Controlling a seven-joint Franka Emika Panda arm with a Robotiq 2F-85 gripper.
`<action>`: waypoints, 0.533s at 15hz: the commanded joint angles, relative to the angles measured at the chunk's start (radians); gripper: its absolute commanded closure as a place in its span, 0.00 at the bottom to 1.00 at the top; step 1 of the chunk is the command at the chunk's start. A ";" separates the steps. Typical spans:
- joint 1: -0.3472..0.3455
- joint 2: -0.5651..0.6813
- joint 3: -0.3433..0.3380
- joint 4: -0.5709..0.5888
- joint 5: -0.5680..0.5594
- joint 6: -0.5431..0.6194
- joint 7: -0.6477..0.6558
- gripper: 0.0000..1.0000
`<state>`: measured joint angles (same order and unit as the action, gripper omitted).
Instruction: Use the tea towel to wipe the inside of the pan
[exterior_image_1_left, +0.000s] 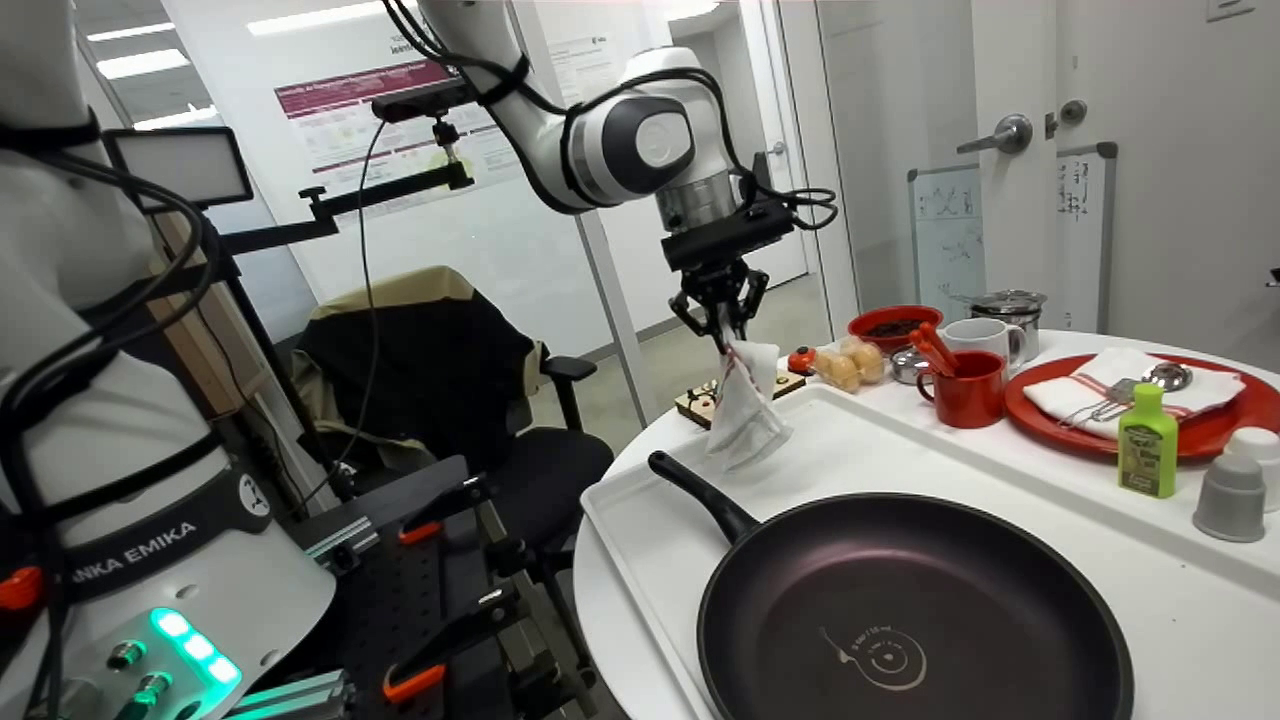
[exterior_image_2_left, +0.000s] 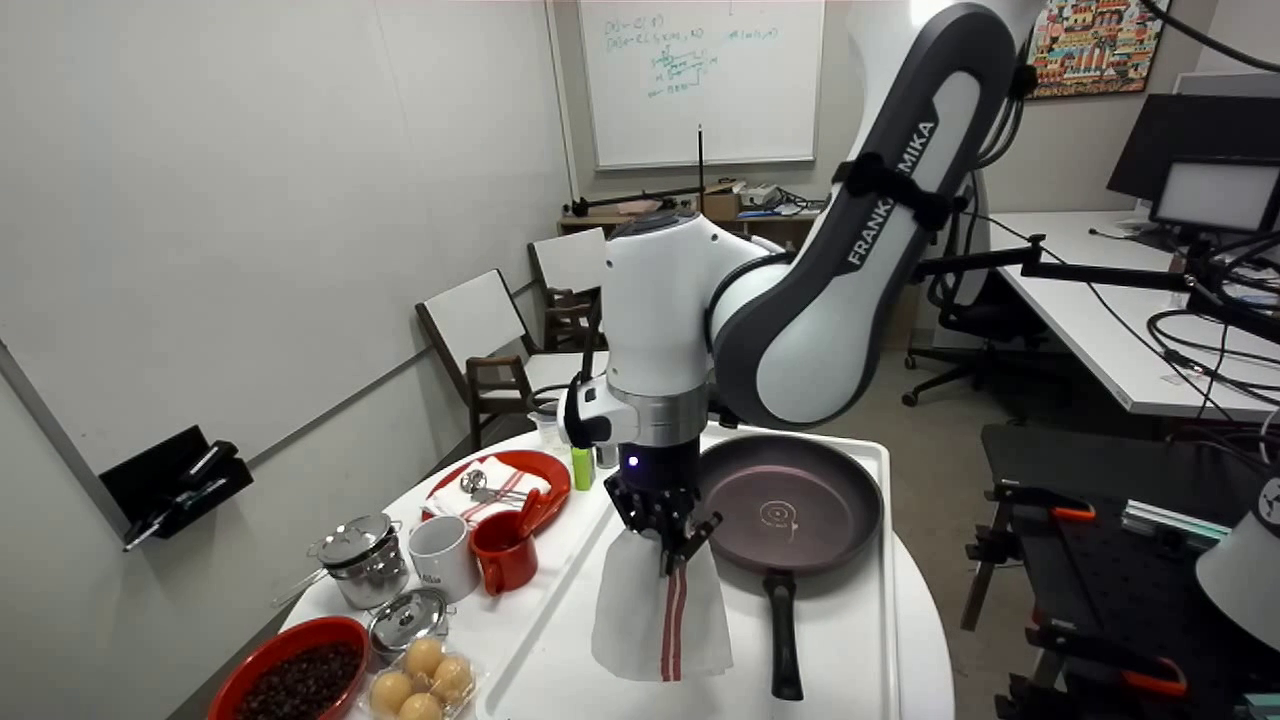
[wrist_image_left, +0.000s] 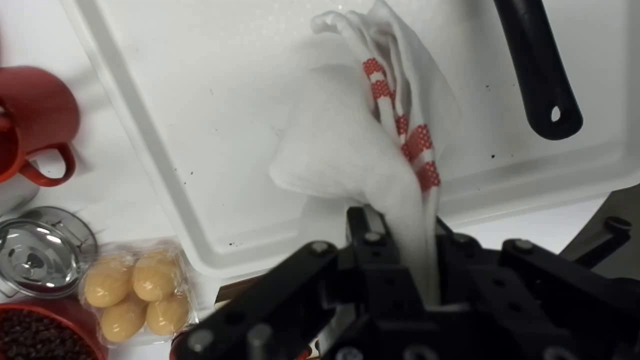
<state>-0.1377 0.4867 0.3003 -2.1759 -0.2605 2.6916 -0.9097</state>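
Grips the tea towel (exterior_image_2_left: 655, 620) between jaws clamped on its folds, outside the pan (exterior_image_2_left: 795, 510) at its eight o'clock in an exterior view. Could snag the handle (exterior_image_2_left: 783, 635) by swinging in low, or lose the towel by pressing too hard.

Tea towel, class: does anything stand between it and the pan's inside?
Nothing visible but the wall of the pan. The tea towel, held in the tool, hangs beside the handle, which seems clear of the path.
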 joint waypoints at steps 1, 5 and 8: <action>0.027 0.054 -0.018 0.100 0.068 -0.087 -0.056 0.93; 0.049 0.092 -0.040 0.163 0.086 -0.138 -0.050 0.53; 0.059 0.116 -0.052 0.201 0.094 -0.173 -0.043 0.32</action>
<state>-0.1064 0.5701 0.2708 -2.0384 -0.2035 2.5753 -0.9368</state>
